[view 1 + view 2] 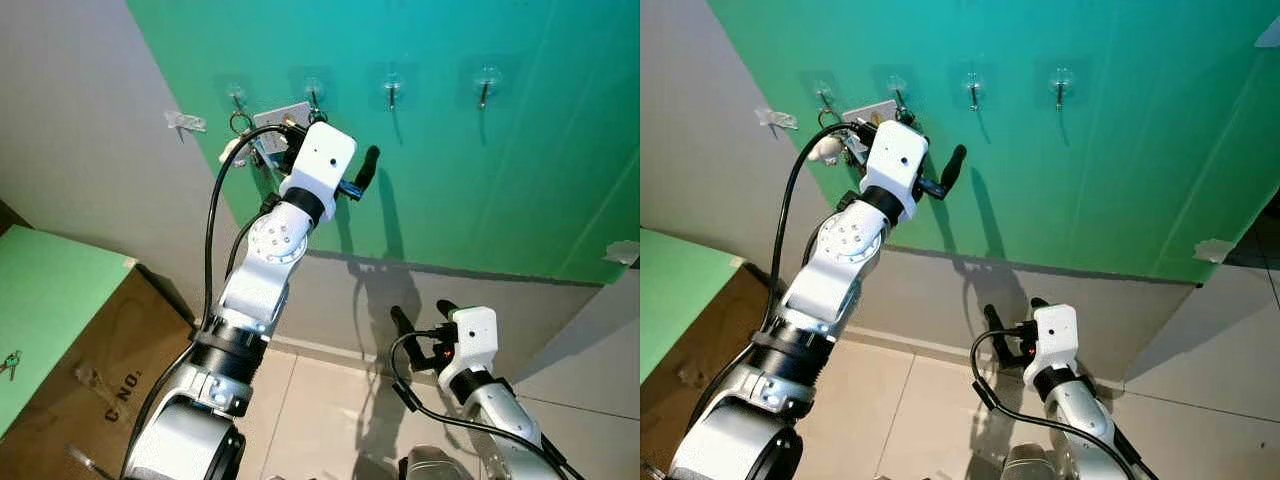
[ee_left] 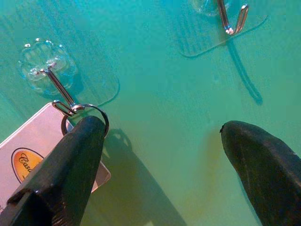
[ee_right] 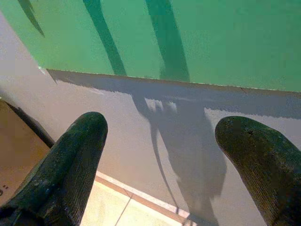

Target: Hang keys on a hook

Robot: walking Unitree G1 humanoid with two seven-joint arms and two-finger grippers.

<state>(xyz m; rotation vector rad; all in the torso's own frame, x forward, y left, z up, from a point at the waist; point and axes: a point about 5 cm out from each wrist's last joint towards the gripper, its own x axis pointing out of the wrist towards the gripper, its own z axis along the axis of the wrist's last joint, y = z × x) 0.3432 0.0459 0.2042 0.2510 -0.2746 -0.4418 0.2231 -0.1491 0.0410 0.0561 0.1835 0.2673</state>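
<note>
A metal key ring (image 2: 85,112) with a white tag (image 2: 33,143) bearing an orange oval hangs on a clear stick-on hook (image 2: 51,80) on the green wall. My left gripper (image 2: 162,155) is raised to the wall and open. One of its black fingers (image 2: 70,165) lies right at the ring and tag, the other stands well apart. From the head, ring (image 1: 240,122) and tag (image 1: 281,114) sit by the left hooks, just behind my left wrist. My right gripper (image 1: 422,315) is low by the grey skirting, open and empty.
Several clear hooks (image 1: 392,90) run in a row along the green wall (image 1: 480,200). A cardboard box (image 1: 80,370) with a green top stands at the left, with another bunch of keys (image 1: 10,363) on it. Tiled floor (image 1: 320,410) lies below.
</note>
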